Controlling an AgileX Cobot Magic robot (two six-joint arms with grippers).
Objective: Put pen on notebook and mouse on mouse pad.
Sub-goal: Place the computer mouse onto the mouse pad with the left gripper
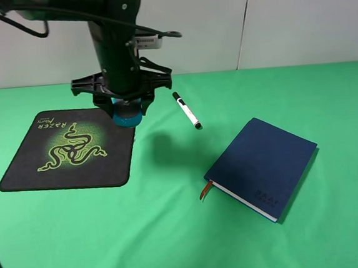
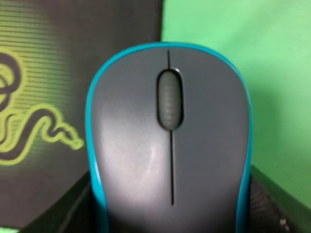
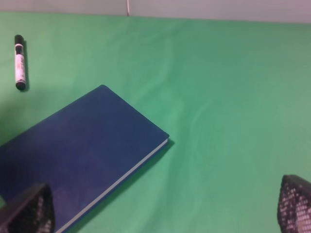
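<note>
A: Where's the mouse?
B: Clamped in the left end effector, hanging above the pad's edge.
A: Best way down?
B: I'd move it inward over the logo, lower it flat, then release.

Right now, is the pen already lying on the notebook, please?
No, the pen lies on the green cloth, clearly apart from the notebook.

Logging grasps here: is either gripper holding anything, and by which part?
The left gripper holds the mouse by its teal sides, a finger on each. The right gripper is open, holding nothing.
</note>
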